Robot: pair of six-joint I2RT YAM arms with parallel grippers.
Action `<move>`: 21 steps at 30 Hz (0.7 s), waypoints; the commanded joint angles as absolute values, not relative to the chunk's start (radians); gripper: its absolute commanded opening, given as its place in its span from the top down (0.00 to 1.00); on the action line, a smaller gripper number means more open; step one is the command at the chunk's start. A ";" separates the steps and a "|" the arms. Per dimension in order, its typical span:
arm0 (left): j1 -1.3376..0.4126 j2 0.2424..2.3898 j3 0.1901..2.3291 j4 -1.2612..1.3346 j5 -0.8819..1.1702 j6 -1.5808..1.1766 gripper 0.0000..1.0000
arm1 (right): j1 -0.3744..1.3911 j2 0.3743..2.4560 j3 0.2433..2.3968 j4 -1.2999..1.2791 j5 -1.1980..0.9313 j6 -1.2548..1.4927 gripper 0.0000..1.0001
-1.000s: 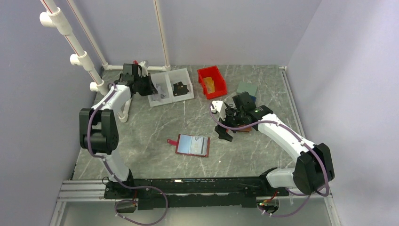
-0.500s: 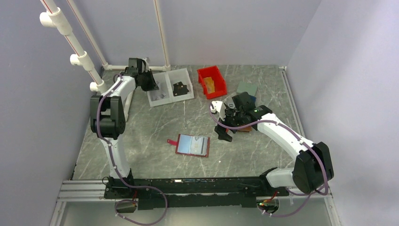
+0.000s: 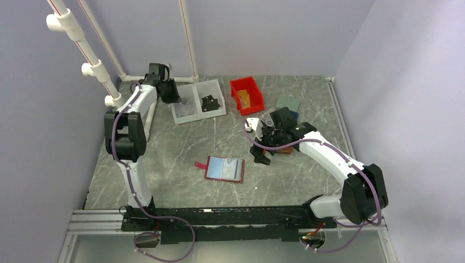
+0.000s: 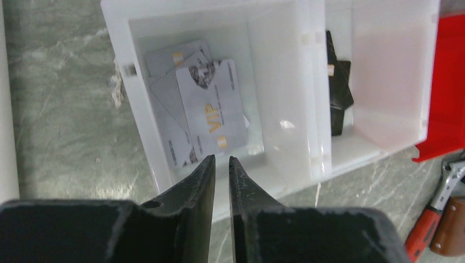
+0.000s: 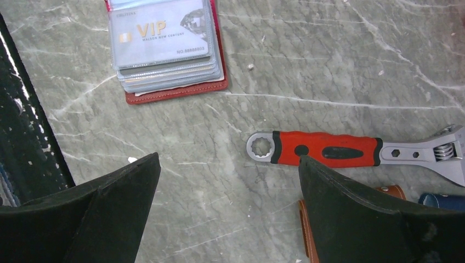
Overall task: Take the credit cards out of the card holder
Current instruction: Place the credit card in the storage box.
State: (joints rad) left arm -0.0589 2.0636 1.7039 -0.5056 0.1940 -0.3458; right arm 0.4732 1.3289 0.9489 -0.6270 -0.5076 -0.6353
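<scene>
finding: your left gripper (image 4: 222,160) is hanging over the near wall of the white bin (image 4: 137,104). its two fingers are standing only a slit apart and are gripping nothing. several credit cards (image 4: 211,109) are lying flat in that bin just beyond the fingertips, the top one reading "vip".

finding: the card holder (image 3: 224,169) is lying open on the table (image 3: 164,142) between the two arms, well apart from the bin. the right wrist view is showing pocketed cards (image 5: 162,33) sitting in it, so the task is judged unfinished.

finding: your right gripper (image 5: 228,159) is hovering spread wide and empty over bare table. the holder is lying off toward one finger and a red-handled wrench (image 5: 329,150) is lying near the other.

recommendation: you should be spreading the left fingers a little wider and lifting straight up before swinging away, so that no fingertip is dragging a card up the bin wall. when you are coming back to the holder, you should be pinning its red cover with one claw. the other should be sliding one card out along the line of its pocket. otherwise the whole holder is likely to be skating across the smooth table.
</scene>
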 commanded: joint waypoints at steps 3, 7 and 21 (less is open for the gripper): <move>-0.095 1.823 1.595 -0.456 0.283 -0.306 0.80 | 0.460 1.301 0.975 -0.605 -0.592 -0.625 0.00; -0.140 1.665 1.444 -0.371 0.370 -0.328 0.79 | 0.459 1.271 0.955 -0.583 -0.665 -0.615 0.00; -0.183 0.994 0.769 -0.154 0.370 -0.610 0.02 | 0.460 1.293 0.882 -0.495 -0.817 -0.616 0.00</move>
